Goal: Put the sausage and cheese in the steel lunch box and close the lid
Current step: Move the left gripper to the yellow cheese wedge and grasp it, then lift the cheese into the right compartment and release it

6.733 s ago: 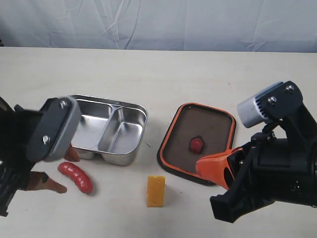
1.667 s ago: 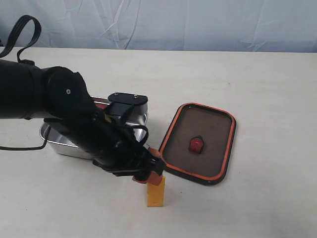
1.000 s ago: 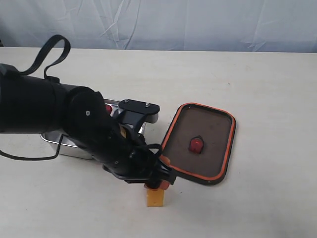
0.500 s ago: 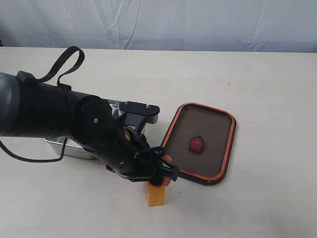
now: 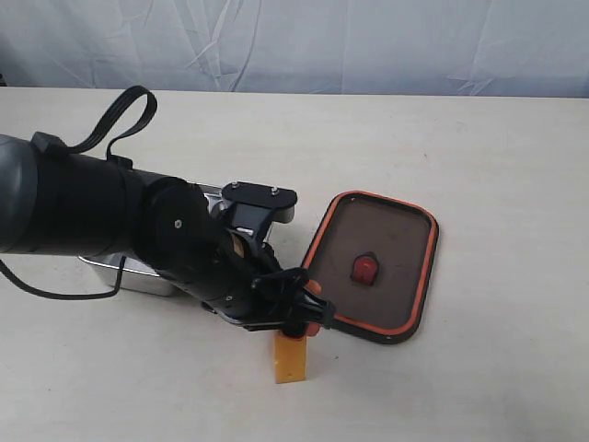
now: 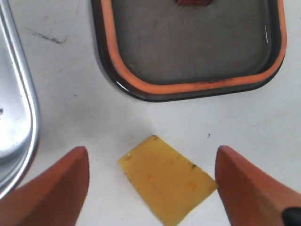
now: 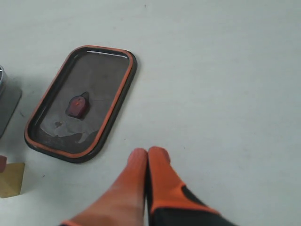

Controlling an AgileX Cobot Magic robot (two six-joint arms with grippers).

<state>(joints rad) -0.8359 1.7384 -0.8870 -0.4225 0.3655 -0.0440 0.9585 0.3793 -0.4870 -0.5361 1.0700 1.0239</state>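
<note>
No writing, label, brand, number or sign can be read anywhere (not on the cheese (image 6: 167, 186) between the fingers of the left gripper (image 6: 151, 181), nor on the lid (image 6: 188, 47) and the steel lunch box (image 6: 14, 117) just beyond them).

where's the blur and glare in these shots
Left wrist view: cheese sharp, left gripper soft-edged near the lens, bright sheen whitening the lunch box. Right wrist view: right gripper slightly soft up close, pale reflections on the lid. Exterior view: even light, only faint shadows on the table, nothing blurred.
</note>
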